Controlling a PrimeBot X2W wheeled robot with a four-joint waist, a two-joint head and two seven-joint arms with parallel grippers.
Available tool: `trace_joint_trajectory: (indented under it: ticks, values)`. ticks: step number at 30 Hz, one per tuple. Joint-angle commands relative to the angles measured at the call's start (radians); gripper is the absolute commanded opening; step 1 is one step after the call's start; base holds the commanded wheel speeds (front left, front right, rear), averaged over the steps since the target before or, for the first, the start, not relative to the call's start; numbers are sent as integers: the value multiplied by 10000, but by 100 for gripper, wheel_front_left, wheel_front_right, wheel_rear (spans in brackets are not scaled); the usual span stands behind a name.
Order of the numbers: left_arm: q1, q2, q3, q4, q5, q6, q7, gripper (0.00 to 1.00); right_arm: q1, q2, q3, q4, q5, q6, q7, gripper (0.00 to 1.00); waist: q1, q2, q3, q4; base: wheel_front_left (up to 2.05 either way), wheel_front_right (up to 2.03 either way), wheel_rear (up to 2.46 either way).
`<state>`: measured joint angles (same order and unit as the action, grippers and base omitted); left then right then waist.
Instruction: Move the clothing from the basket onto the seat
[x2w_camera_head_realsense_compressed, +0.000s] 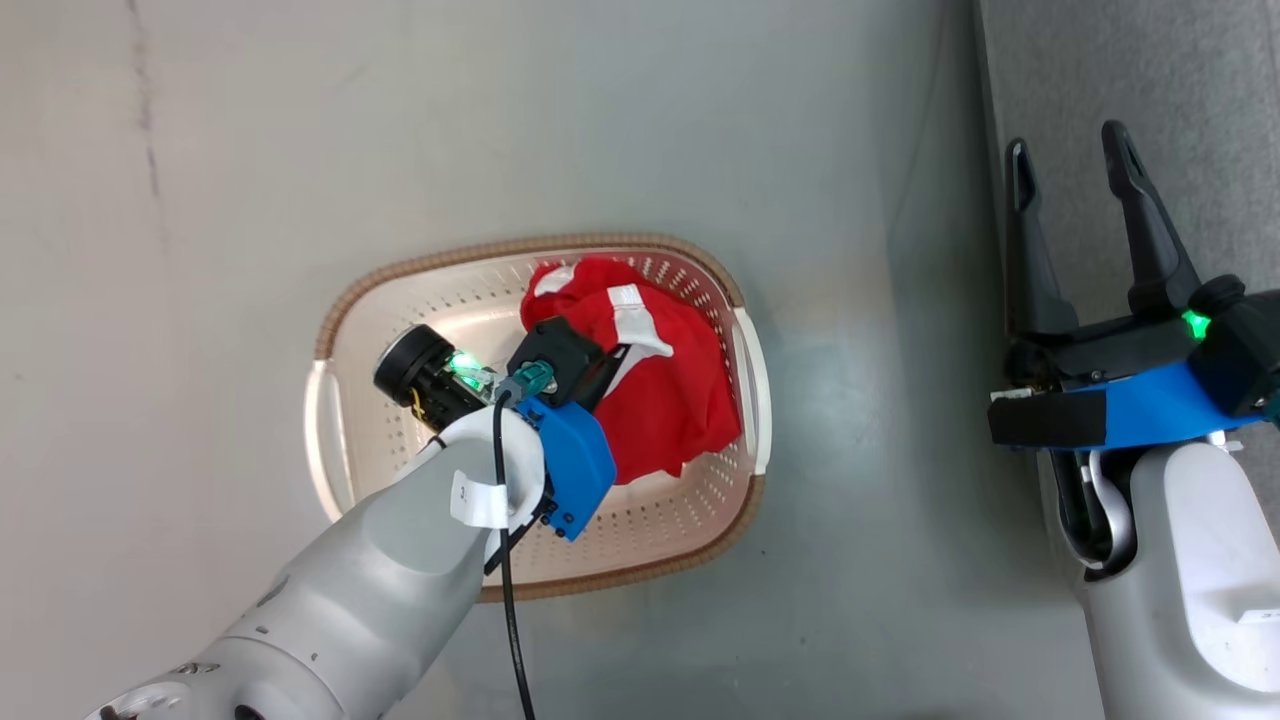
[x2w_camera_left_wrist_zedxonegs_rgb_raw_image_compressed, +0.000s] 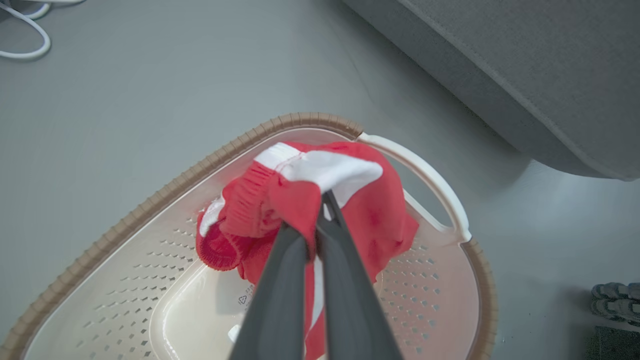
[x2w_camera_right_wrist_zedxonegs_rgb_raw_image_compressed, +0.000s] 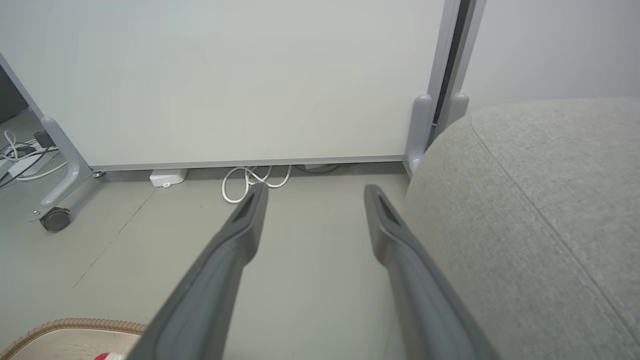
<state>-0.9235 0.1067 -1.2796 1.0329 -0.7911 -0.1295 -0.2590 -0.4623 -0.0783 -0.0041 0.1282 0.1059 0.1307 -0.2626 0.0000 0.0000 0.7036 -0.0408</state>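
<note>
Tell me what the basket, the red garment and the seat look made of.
Basket: seemingly moulded plastic, smooth cream with slight sheen and punched holes.
Red garment: soft matte fabric, crumpled in folds, gathered elastic-looking band.
Seat: grey woven upholstery, matte, stitched seam.

A white panel (x2w_camera_right_wrist_zedxonegs_rgb_raw_image_compressed: 225, 80) was seen well ahead of the right gripper (x2w_camera_right_wrist_zedxonegs_rgb_raw_image_compressed: 314, 196). A coiled white cable (x2w_camera_right_wrist_zedxonegs_rgb_raw_image_compressed: 255, 180) and a small white box (x2w_camera_right_wrist_zedxonegs_rgb_raw_image_compressed: 168, 177) were seen at its foot, and a caster (x2w_camera_right_wrist_zedxonegs_rgb_raw_image_compressed: 55, 219) was seen far left of the gripper on the grey floor (x2w_camera_right_wrist_zedxonegs_rgb_raw_image_compressed: 310, 270).
</note>
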Motion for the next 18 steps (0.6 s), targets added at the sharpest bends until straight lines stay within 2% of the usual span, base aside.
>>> trace_joint_trajectory:
  ticks: [1, 7, 18]
  values:
    - [55, -13, 29, -132, -53, -14, -71, 0, 153, -80, -23, 49, 29, 1, -34, 100, 0, 0, -400, 172, 0, 0, 0]
    - [187, 179, 768, -894, 329, -14, -70, 0, 379, -121, -39, 188, 42, 1, -36, 100, 0, 0, -1033, 358, 0, 0, 0]
    - [815, 357, 2922, -2593, 1800, 207, -76, 0, 916, -148, -88, 497, 124, 1, -36, 100, 0, 0, -2435, 616, 0, 0, 0]
